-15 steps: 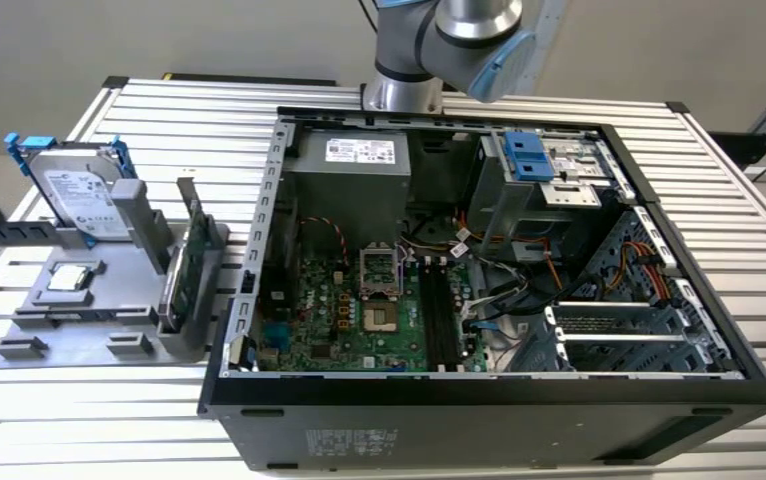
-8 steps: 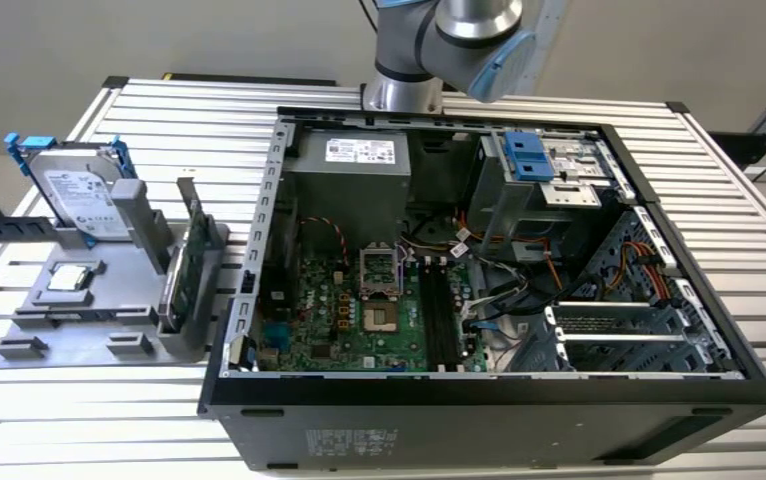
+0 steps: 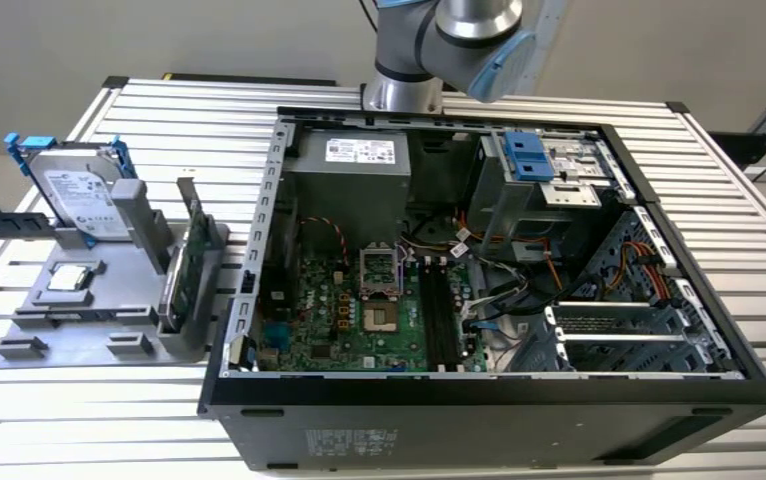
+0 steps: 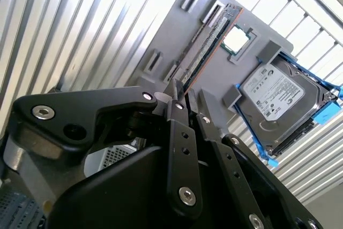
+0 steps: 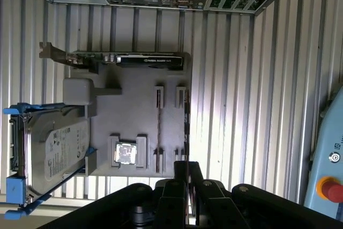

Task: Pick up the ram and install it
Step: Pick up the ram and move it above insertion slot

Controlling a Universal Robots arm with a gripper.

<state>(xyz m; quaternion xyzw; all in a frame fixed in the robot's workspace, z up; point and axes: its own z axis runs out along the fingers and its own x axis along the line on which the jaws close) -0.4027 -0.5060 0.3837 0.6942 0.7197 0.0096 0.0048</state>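
Ram position: the ram (image 5: 159, 127) is held in my gripper, above the grey tray (image 5: 134, 105).
Ram axis: the long axis runs crosswise to the graphics card (image 5: 139, 60). One end points at the card, the other is in my gripper (image 5: 187, 163).
Ram appearance: a slim dark bar seen edge-on in the first wrist view. The second wrist view shows one face, greenish with a row of small chips.
Jaw state: my jaws are narrow, with only a thin gap between them. I hold the ram by one end.
Jaw position: I am over the tray end opposite the card, in line with the ram.
Tray contents: another ram stick, the CPU in a square recess, the card upright on its edge, and a hard drive (image 5: 53, 148) in a blue frame.
Case contents: the open black computer case (image 3: 490, 420) holds a green motherboard (image 3: 343, 320) with long black slots (image 3: 439, 310).
Surfaces: the tray is matte grey plastic. The table (image 3: 743, 250) is ribbed aluminium.
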